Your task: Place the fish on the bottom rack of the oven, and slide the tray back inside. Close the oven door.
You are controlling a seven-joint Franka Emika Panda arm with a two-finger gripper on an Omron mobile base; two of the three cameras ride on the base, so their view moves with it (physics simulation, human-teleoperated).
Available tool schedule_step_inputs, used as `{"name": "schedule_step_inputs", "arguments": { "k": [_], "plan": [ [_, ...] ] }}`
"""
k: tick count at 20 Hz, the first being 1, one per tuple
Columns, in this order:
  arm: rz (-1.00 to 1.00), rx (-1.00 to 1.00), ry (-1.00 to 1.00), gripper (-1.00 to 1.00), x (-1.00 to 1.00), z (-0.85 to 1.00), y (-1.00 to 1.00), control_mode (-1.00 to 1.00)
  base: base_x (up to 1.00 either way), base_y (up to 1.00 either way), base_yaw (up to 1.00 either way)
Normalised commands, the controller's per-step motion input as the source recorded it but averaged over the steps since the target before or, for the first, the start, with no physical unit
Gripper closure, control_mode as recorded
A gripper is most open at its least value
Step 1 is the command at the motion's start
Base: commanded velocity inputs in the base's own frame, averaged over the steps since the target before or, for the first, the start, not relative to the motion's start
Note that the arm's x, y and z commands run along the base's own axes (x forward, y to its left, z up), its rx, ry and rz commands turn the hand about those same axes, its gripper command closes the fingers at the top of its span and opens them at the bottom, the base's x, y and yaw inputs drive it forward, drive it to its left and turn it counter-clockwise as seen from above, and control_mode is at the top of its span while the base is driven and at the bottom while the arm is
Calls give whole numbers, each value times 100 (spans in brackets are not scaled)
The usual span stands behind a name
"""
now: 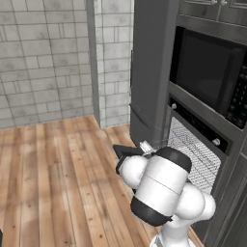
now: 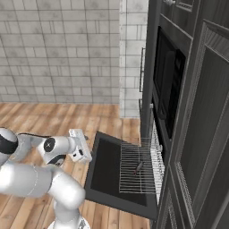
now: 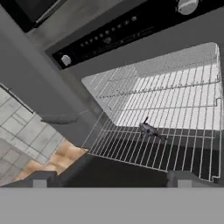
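Note:
The oven (image 2: 154, 134) stands open, its dark oven door (image 2: 105, 172) lying flat out toward me. The bottom rack (image 2: 138, 176), the silver wire tray, is pulled out over the door. A small dark fish (image 2: 137, 167) lies on the grid near its middle. My gripper (image 2: 86, 154) hovers to the left of the door's front edge, apart from the rack. In the hand view the fish (image 3: 148, 130) rests on the rack (image 3: 175, 96), ahead of the gripper (image 3: 111, 180). Its fingertips (image 3: 39, 181) stand wide apart and open, with nothing between them.
A microwave (image 1: 207, 72) with a glossy black window sits above the oven's control strip and silver knobs (image 3: 65, 60). Tall dark cabinets (image 2: 201, 134) flank the oven on the right. A tiled wall (image 2: 53, 49) and wooden floor (image 1: 58, 169) lie to the left.

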Motion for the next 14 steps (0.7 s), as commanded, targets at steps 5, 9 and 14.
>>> {"name": "schedule_step_inputs", "arguments": {
  "k": [5,9,14],
  "plan": [
    [-20,33,3,-100,0,100,63,-100,0,0,0],
    [-18,40,2,-100,0,100,51,-100,0,0,0],
    [-16,37,0,-100,0,100,55,-100,0,0,0]
  ]
}}
